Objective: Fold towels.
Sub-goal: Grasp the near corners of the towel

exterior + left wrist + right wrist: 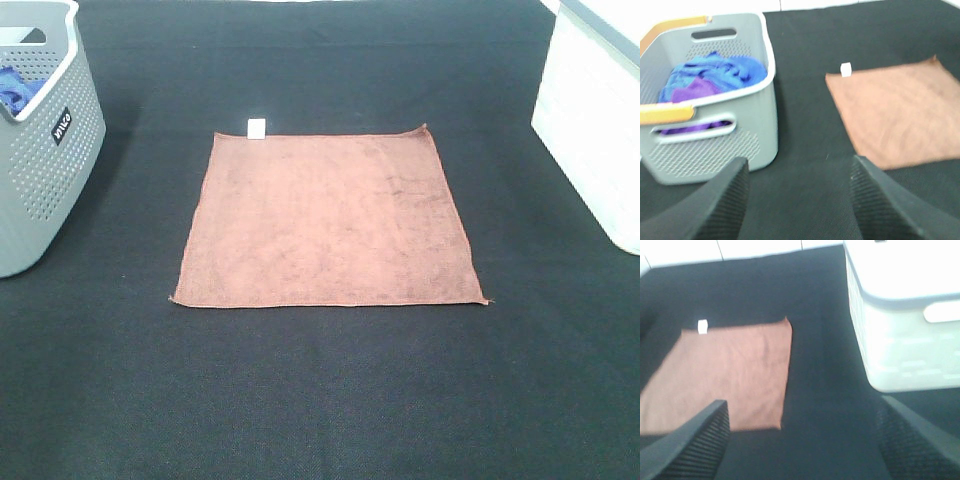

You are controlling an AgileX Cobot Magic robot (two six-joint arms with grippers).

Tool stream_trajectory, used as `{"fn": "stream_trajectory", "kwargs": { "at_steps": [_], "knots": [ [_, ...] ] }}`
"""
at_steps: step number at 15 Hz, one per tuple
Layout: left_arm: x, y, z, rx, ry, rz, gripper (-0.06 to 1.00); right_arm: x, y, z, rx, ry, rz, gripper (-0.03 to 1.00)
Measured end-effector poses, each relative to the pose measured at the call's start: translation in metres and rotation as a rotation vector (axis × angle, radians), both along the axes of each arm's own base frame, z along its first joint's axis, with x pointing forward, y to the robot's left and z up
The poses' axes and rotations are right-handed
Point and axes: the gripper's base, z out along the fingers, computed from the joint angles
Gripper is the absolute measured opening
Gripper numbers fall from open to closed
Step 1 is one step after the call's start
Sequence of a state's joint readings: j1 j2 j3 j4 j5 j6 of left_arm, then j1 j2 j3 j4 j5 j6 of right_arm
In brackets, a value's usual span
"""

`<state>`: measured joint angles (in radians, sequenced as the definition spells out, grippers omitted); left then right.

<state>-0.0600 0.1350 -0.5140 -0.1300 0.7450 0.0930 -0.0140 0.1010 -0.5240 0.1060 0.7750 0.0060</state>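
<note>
1. Towel [328,220], brown, lies flat and unfolded on the black cloth [320,400], between a grey basket [50,150] and a white bin [595,130].
2. Left wrist: the left gripper [799,170] has its jaws spread and empty, over bare cloth between basket and towel.
3. Right wrist: the right gripper [802,407] has its jaws spread and empty, between towel and bin.

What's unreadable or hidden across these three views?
- White tag on brown towel: too small to read, all views.
- Grey basket: cut by exterior view's edge; left wrist shows bunched cloths, count unclear.
- White bin: interior unseen; overexposed in right wrist, cropped in exterior.
- Both jaws: cut off by wrist views' edges; absent from exterior.
</note>
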Motion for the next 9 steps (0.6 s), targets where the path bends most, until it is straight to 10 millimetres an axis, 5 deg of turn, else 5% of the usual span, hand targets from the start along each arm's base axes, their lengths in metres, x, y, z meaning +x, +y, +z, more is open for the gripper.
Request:
{"fn": "stream_trajectory", "kwargs": {
  "at_steps": [3,4,5,9],
  "knots": [
    [0.046,-0.007,0.011,-0.157,0.009,-0.007,0.57,0.042,0.002,0.009,0.095,0.021,0.003,0.76],
    [0.075,-0.011,0.011,-0.257,0.069,0.003,0.57,0.068,0.003,0.012,0.137,0.082,0.006,0.76],
    [0.075,-0.011,0.011,-0.257,0.069,0.003,0.57,0.068,0.003,0.012,0.137,0.082,0.006,0.76],
    [0.152,-0.023,-0.003,-0.326,0.322,-0.023,0.57,0.144,0.007,0.025,0.047,0.252,0.090,0.76]
  ]
}}
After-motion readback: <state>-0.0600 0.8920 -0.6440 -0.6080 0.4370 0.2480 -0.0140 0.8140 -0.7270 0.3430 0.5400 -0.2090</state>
